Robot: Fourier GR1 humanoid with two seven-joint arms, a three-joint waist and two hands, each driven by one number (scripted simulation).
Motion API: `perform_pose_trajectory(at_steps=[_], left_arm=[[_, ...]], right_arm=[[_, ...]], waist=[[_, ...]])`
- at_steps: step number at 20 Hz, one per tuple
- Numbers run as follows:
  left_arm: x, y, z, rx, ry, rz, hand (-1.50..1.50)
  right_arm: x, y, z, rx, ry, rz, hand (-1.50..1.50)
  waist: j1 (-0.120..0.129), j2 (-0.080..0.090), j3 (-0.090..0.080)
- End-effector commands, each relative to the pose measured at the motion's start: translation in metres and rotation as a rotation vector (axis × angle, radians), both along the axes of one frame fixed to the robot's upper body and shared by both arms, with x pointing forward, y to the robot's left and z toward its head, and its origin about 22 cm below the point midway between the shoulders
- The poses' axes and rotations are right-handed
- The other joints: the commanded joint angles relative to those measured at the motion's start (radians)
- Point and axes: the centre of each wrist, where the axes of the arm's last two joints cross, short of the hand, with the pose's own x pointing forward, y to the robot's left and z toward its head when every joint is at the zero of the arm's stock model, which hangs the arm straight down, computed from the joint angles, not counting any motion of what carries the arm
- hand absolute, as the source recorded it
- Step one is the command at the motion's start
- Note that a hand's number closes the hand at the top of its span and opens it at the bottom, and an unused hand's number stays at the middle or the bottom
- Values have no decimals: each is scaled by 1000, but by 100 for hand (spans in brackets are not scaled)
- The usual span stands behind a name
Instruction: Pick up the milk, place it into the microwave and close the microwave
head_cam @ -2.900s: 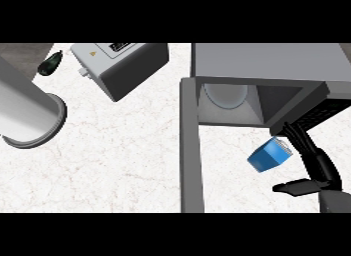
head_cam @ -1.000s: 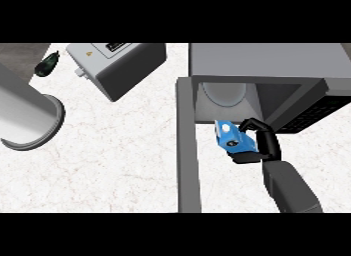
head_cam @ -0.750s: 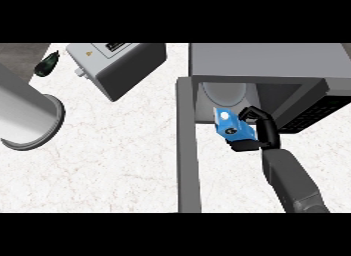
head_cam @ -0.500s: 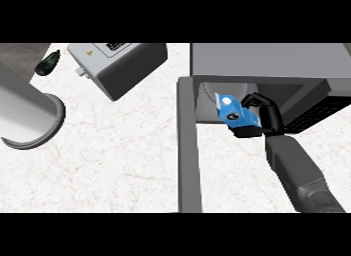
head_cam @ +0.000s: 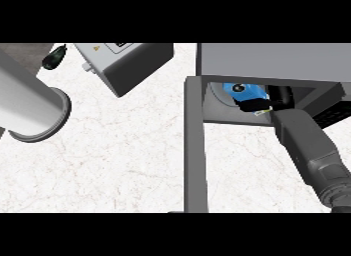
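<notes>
At upper right, your right hand [head_cam: 256, 105] curls round the milk [head_cam: 242, 91] inside the microwave [head_cam: 281, 62] — release and door-closing remain.

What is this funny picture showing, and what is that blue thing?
You are looking down from a robot's head at a white kitchen counter. The grey arm on the right ends in the robot's black right hand. Its fingers curl round the blue thing, a milk carton, and the hand is at the mouth of the grey microwave. The microwave door stands open. The big grey tube at the left is not an arm; it is a tall object standing on the counter.
</notes>
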Motion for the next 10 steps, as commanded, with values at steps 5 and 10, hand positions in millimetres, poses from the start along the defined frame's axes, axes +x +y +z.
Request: perform_pose_trajectory(at_steps=[5, 10], left_arm=[[15, 2, 7, 7, -28, -41, -150], [22, 1, 1, -5, -33, -47, -150]], right_arm=[[12, -19, 25, -205, -30, -149, 150], [23, -23, 48, -215, -42, -218, 150]], waist=[[39, 22, 1], [59, 34, 1]])
